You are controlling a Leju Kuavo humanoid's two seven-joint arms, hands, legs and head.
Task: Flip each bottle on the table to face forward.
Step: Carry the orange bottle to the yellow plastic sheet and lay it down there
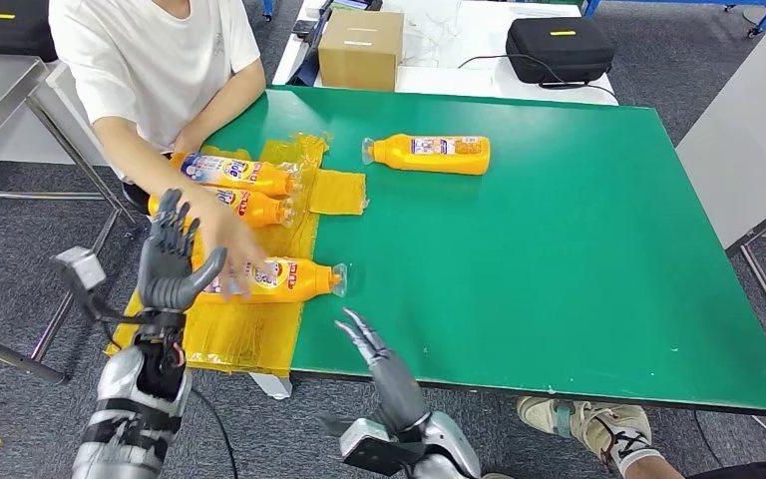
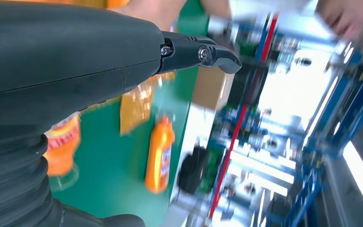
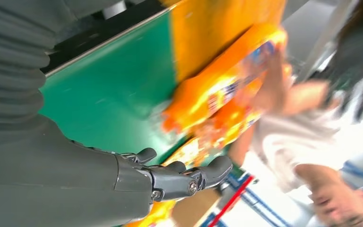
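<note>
- Right robot hand [image 1: 371,344] sits nearest, low at the desk's front edge, fingers spread apart and holding nothing, reaching toward the closest bottle.
- Left robot hand [image 1: 172,261] is raised upright off the desk's left corner, fingers apart and empty, just beside a person's hand [image 1: 227,244].
- That person's hand rests on the near bottle [image 1: 284,279], which lies on its side on a yellow sheet [image 1: 249,329], cap pointing right.
- Two more bottles [image 1: 244,190] lie side by side farther back on the same sheet, close to the person's arm [image 1: 145,150].
- A fourth bottle [image 1: 431,153] lies alone on the bare green desk [image 1: 559,249], well apart from the others, cap to the left.
- Risks, as I judge them: either robot hand closing in now could strike the person's hand, since all three crowd the near bottle.
- The smooth round bottle could roll or slide on the slick sheet when nudged, and the sheet could drag its neighbours along.
- Beyond the desk stand a cardboard box [image 1: 360,48] and a black case [image 1: 559,48].
</note>
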